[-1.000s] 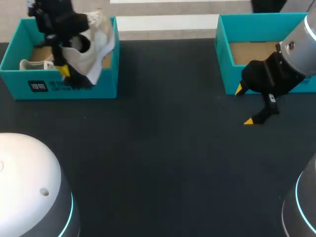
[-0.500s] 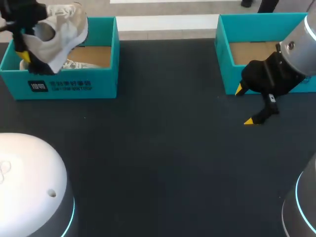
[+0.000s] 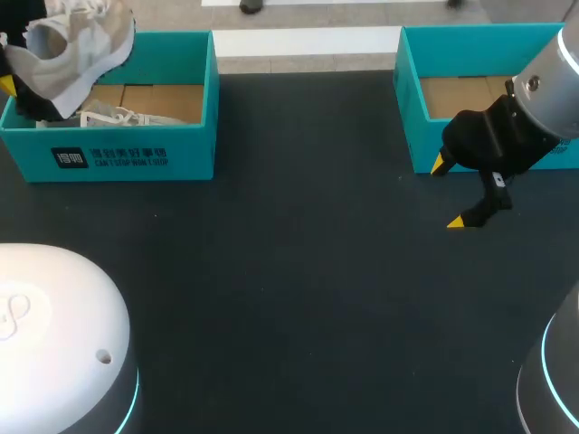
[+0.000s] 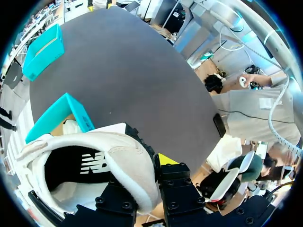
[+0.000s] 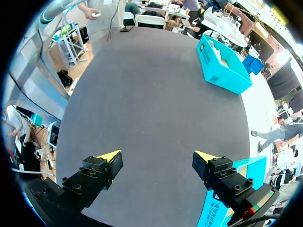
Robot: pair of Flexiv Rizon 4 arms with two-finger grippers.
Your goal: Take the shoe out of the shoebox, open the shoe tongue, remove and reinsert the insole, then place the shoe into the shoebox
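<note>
A white and grey shoe [image 3: 77, 45] hangs above the far left corner of the left teal shoebox [image 3: 136, 158]. My left gripper [image 3: 9, 83] is shut on the shoe's heel collar, and in the head view only a yellow tip shows at the frame's edge. In the left wrist view the collar of the shoe [image 4: 94, 165] is pinched in the left gripper [image 4: 142, 168], with the black insole visible inside. A second white shoe [image 3: 118, 117] lies in the box. My right gripper [image 3: 450, 193] stands open over the table beside the right teal shoebox [image 3: 412, 117], with nothing between its fingers.
The right shoebox shows only its cardboard floor. In the right wrist view the right gripper [image 5: 157, 158] faces dark bare tabletop [image 5: 151, 94], with the left shoebox [image 5: 222, 71] far ahead. Both boxes stand along the table's far edge.
My left gripper has carried the shoe leftward, toward the frame's corner. The right arm has stayed still.
</note>
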